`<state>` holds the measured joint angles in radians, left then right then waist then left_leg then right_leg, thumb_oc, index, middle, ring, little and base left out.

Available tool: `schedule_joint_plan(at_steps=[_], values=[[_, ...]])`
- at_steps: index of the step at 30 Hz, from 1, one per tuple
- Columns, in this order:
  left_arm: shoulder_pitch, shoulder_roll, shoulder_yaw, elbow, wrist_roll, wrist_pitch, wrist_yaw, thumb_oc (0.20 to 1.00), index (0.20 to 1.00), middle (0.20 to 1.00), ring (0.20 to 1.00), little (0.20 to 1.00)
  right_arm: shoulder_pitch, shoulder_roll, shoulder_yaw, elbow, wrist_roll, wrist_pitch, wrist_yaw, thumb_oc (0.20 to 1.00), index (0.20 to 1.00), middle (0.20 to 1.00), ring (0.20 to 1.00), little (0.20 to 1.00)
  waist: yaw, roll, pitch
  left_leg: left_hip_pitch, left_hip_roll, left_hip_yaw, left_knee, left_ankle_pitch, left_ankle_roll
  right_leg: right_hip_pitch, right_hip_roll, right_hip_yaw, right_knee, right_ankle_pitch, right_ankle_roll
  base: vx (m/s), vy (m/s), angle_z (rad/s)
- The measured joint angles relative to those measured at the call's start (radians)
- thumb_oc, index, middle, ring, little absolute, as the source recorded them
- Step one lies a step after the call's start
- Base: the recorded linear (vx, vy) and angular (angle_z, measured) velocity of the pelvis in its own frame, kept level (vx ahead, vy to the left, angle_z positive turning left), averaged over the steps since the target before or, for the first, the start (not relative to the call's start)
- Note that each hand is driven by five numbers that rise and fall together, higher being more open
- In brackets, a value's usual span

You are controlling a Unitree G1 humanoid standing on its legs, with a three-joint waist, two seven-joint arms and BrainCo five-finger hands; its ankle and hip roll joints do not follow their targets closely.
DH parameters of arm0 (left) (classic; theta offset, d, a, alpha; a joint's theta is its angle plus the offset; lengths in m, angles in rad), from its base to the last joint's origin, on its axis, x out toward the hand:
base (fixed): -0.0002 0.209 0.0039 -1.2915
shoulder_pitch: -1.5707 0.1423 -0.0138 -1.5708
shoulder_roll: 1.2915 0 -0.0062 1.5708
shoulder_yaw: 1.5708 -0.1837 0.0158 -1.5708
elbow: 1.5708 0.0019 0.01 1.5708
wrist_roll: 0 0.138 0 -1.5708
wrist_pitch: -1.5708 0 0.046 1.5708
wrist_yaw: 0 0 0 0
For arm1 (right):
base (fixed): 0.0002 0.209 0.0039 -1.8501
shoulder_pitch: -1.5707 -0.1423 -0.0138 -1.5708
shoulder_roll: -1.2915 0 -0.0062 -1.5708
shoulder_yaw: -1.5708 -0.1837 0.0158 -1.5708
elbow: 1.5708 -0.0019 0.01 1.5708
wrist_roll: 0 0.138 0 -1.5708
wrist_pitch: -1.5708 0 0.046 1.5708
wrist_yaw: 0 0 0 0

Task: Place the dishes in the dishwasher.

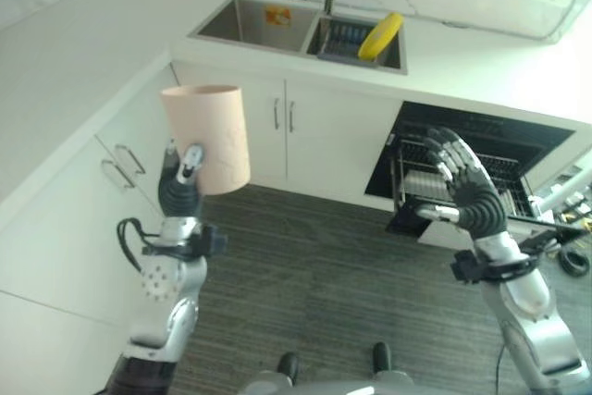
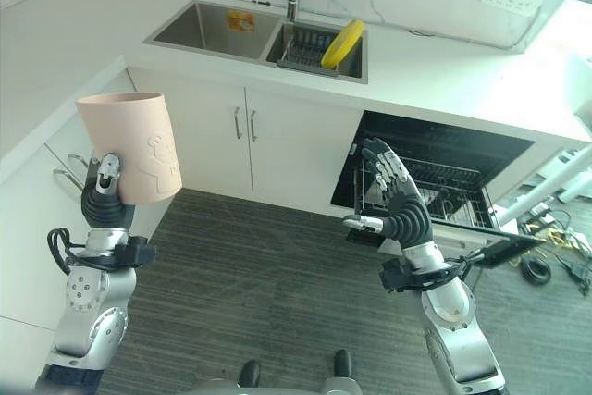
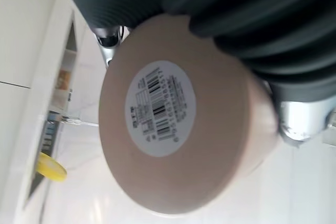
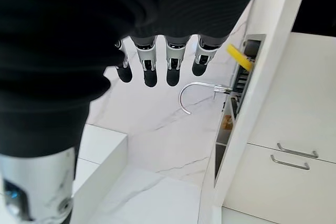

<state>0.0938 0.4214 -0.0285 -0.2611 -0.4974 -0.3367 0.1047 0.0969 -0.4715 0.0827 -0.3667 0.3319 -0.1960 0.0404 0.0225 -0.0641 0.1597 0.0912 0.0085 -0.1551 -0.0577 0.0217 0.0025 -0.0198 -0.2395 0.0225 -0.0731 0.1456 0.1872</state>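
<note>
One dish is in hand: a pale pink cup (image 1: 205,136), carried upright with its mouth up by the left hand (image 1: 181,190), whose fingers are curled round the lower wall. The left wrist view shows the cup's flat base with a round label, so the hold sits low on the body, probably to leave the rim free for release into a rack. In the left eye view the cup sits at 9 o'clock, well apart from the open dishwasher (image 1: 481,150) at 3 o'clock.

The right hand (image 1: 465,184) is raised in front of the dishwasher rack (image 2: 444,193), fingers spread and straight, holding nothing; it appears ready to steady or receive.

A yellow plate (image 1: 380,35) leans on edge in the sink (image 1: 254,23) on the desk (image 1: 83,53), at 12 o'clock, not yet loaded.
</note>
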Motion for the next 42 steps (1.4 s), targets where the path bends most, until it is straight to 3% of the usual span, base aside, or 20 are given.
schedule_joint_plan(at_steps=[3, 4, 6, 7, 8, 9, 10, 13, 14, 15, 16, 17, 20, 22, 23, 27, 37, 38, 41, 42], values=[[0.003, 0.041, 0.004, -0.018, -0.002, 0.005, 0.005, 0.200, 0.200, 0.200, 0.200, 0.200, -0.062, -0.006, 0.033, 0.007, 0.004, 0.018, -0.007, 1.000, 1.000, 1.000, 1.000, 1.000, 0.017, -0.055, -0.007, 0.042, 0.038, -0.011, 0.003, -0.040, -0.072, 0.067, 0.026, -0.095, -0.018, 0.002, -0.019, 0.23, -0.436, 0.18], [0.009, 0.007, -0.003, -0.011, -0.005, 0.015, 0.011, 0.200, 0.200, 0.200, 0.200, 0.200, -0.088, -0.017, 0.033, 0.011, 0.005, 0.035, -0.010, 1.000, 1.000, 1.000, 1.000, 1.000, 0.024, -0.022, -0.006, 0.053, 0.087, -0.007, 0.012, -0.052, -0.090, 0.084, 0.073, -0.111, -0.015, -0.018, -0.055, 0.25, -0.346, 0.31], [0.029, -0.031, -0.020, -0.017, -0.033, 0.028, 0.012, 0.200, 0.200, 0.200, 0.200, 0.200, -0.100, -0.024, 0.019, 0.013, 0.074, 0.059, -0.016, 1.000, 1.000, 1.000, 1.000, 1.000, 0.009, 0.019, 0.001, 0.012, 0.128, 0.121, 0.092, -0.032, -0.077, 0.085, 0.132, -0.146, 0.006, -0.060, -0.115, 0.15, -0.223, 0.34], [0.060, -0.035, -0.019, -0.023, -0.033, 0.029, 0.011, 0.200, 0.200, 0.200, 0.200, 0.200, -0.083, -0.025, 0.019, 0.014, 0.085, 0.074, -0.013, 1.000, 1.000, 1.000, 1.000, 1.000, 0.011, 0.020, 0.002, -0.030, 0.144, 0.157, 0.176, -0.011, -0.081, 0.085, 0.150, -0.148, 0.018, -0.077, -0.142, 0.17, -0.215, 0.11], [0.118, -0.028, -0.007, -0.040, -0.034, 0.029, 0.009, 0.200, 0.200, 0.200, 0.200, 0.200, -0.026, -0.026, 0.011, 0.008, 0.086, 0.077, -0.003, 1.000, 1.000, 1.000, 1.000, 1.000, 0.015, 0.005, 0.005, -0.136, 0.161, 0.163, 0.364, 0.049, -0.087, 0.085, 0.165, -0.157, 0.040, -0.111, -0.190, 0.26, -0.060, 0.52], [0.138, -0.030, -0.005, -0.046, -0.034, 0.028, -0.016, 0.200, 0.200, 0.200, 0.200, 0.200, 0.068, 0.007, -0.034, 0.006, 0.111, 0.072, -0.006, 1.000, 1.000, 1.000, 1.000, 1.000, -0.003, -0.022, 0.020, -0.271, 0.161, 0.213, 0.538, 0.031, -0.075, 0.119, 0.157, -0.226, 0.013, -0.131, -0.198, 0.26, 0.049, 0.69], [0.142, -0.030, -0.005, -0.047, -0.035, 0.028, -0.025, 0.200, 0.200, 0.200, 0.200, 0.200, 0.092, 0.020, -0.039, 0.008, 0.130, 0.074, -0.015, 1.000, 1.000, 1.000, 1.000, 1.000, -0.005, -0.022, 0.021, -0.282, 0.153, 0.265, 0.496, 0.001, -0.068, 0.134, 0.163, -0.245, 0.001, -0.134, -0.199, 0.25, 0.221, 0.73], [0.090, -0.022, -0.012, -0.041, -0.049, 0.016, -0.057, 0.200, 0.200, 0.200, 0.200, 0.200, 0.071, 0.020, -0.022, 0.003, 0.148, 0.070, -0.010, 1.000, 1.000, 1.000, 1.000, 1.000, -0.036, 0.016, 0.025, -0.195, 0.059, 0.465, -0.019, 0.006, -0.058, 0.153, 0.211, -0.301, -0.013, -0.152, -0.194, 0.24, 0.290, 0.35], [0.052, -0.021, -0.029, -0.039, -0.045, 0.016, -0.041, 0.200, 0.200, 0.200, 0.200, 0.200, 0.063, 0.010, -0.018, -0.002, 0.140, 0.070, -0.009, 1.000, 1.000, 1.000, 1.000, 1.000, -0.042, 0.005, 0.030, -0.142, 0.047, 0.385, -0.027, 0.020, -0.040, 0.162, 0.217, -0.289, -0.013, -0.162, -0.206, 0.35, 0.362, 0.01], [-0.070, -0.021, -0.090, -0.036, -0.041, 0.019, -0.026, 0.200, 0.200, 0.200, 0.200, 0.200, 0.024, -0.026, -0.019, -0.025, 0.140, 0.070, -0.013, 1.000, 1.000, 1.000, 1.000, 1.000, -0.049, 0.011, 0.029, -0.053, -0.002, 0.252, -0.032, 0.015, -0.039, 0.172, 0.218, -0.270, 0.005, -0.165, -0.207, 0.35, 0.314, -0.17], [-0.175, -0.032, -0.129, -0.034, -0.022, 0.020, -0.034, 0.200, 0.200, 0.200, 0.200, 0.200, -0.014, -0.024, -0.018, -0.053, 0.140, 0.052, -0.015, 1.000, 1.000, 1.000, 1.000, 1.000, -0.075, 0.036, 0.027, 0.028, -0.025, 0.257, -0.036, -0.004, -0.009, 0.177, 0.226, -0.259, 0.052, -0.169, -0.206, 0.26, 0.180, -0.02], [-0.212, -0.032, -0.119, -0.042, -0.022, 0.017, -0.042, 0.200, 0.200, 0.200, 0.200, 0.200, -0.011, -0.020, -0.013, -0.086, 0.118, 0.046, -0.014, 1.000, 1.000, 1.000, 1.000, 1.000, -0.073, 0.041, 0.026, 0.037, 0.002, 0.260, -0.033, -0.016, 0.010, 0.187, 0.238, -0.259, 0.098, -0.216, -0.204, 0.18, 0.110, 0.19], [-0.142, -0.021, -0.054, -0.044, -0.033, 0.026, -0.041, 0.200, 0.200, 0.200, 0.200, 0.200, -0.002, -0.002, -0.022, -0.091, 0.083, 0.033, -0.035, 1.000, 1.000, 1.000, 1.000, 1.000, -0.061, -0.002, 0.011, 0.015, -0.031, 0.227, -0.027, -0.009, 0.031, 0.135, 0.171, -0.240, 0.149, -0.248, -0.157, 0.07, -0.005, 0.38], [-0.090, 0.006, -0.043, -0.046, -0.033, 0.032, -0.038, 0.200, 0.200, 0.200, 0.200, 0.200, 0.000, -0.002, -0.021, -0.084, 0.078, 0.035, -0.039, 1.000, 1.000, 1.000, 1.000, 1.000, -0.036, 0.005, 0.010, 0.013, -0.032, 0.244, -0.026, -0.008, 0.032, 0.115, 0.048, -0.198, 0.125, -0.202, -0.042, 0.00, -0.105, 0.13], [-0.082, 0.004, -0.055, -0.085, -0.032, 0.037, -0.051, 0.200, 0.200, 0.200, 0.200, 0.200, -0.005, 0.000, -0.016, -0.054, 0.060, 0.032, -0.077, 1.000, 1.000, 1.000, 1.000, 1.000, -0.042, 0.027, -0.029, -0.002, 0.111, 0.274, -0.027, 0.033, -0.071, 0.099, 0.144, -0.191, -0.016, -0.066, -0.088, -0.01, -0.091, 0.09], [0.014, -0.022, -0.037, -0.088, -0.037, -0.013, -0.048, 0.200, 0.200, 0.200, 0.200, 0.200, 0.033, -0.020, -0.134, 0.002, 0.012, -0.039, -0.137, 1.000, 1.000, 1.000, 1.000, 1.000, -0.041, 0.031, -0.042, -0.004, 0.096, 0.280, -0.030, 0.027, -0.065, 0.099, 0.138, -0.196, -0.015, -0.070, -0.084, 0.05, -0.016, 0.02], [0.042, -0.018, -0.003, -0.088, -0.040, -0.039, -0.066, 0.200, 0.200, 0.200, 0.200, 0.200, 0.076, -0.014, -0.151, -0.034, 0.001, -0.031, -0.130, 1.000, 1.000, 1.000, 1.000, 1.000, -0.041, 0.020, -0.052, 0.010, 0.071, 0.303, -0.029, 0.019, -0.052, 0.098, 0.115, -0.176, -0.015, -0.062, -0.063, 0.03, 0.028, -0.05], [0.045, -0.018, -0.003, -0.088, -0.038, -0.039, -0.066, 0.200, 0.200, 0.200, 0.200, 0.200, 0.081, -0.014, -0.154, -0.034, 0.002, -0.030, -0.120, 1.000, 1.000, 1.000, 1.000, 1.000, -0.043, 0.014, -0.052, 0.014, 0.070, 0.307, -0.029, 0.016, -0.050, 0.097, 0.115, -0.172, -0.013, -0.062, -0.063, -0.06, -0.102, -0.20], [0.018, -0.009, -0.017, -0.077, -0.033, -0.046, -0.077, 0.200, 0.200, 0.200, 0.200, 0.200, 0.114, -0.008, -0.172, 0.008, 0.044, -0.033, -0.077, 1.000, 1.000, 1.000, 1.000, 1.000, -0.038, -0.053, -0.035, -0.029, 0.097, 0.312, 0.003, 0.018, -0.048, -0.024, 0.126, -0.174, 0.160, -0.076, -0.051, -0.12, -0.292, -0.23], [-0.005, -0.005, -0.009, -0.069, -0.032, -0.046, -0.090, 0.200, 0.200, 0.200, 0.200, 0.200, 0.112, 0.009, -0.156, 0.026, 0.062, -0.037, -0.063, 1.000, 1.000, 1.000, 1.000, 1.000, -0.035, -0.081, -0.028, -0.061, 0.119, 0.315, 0.024, 0.012, -0.045, -0.081, 0.123, -0.174, 0.219, -0.079, -0.024, -0.01, -0.473, -0.12]])
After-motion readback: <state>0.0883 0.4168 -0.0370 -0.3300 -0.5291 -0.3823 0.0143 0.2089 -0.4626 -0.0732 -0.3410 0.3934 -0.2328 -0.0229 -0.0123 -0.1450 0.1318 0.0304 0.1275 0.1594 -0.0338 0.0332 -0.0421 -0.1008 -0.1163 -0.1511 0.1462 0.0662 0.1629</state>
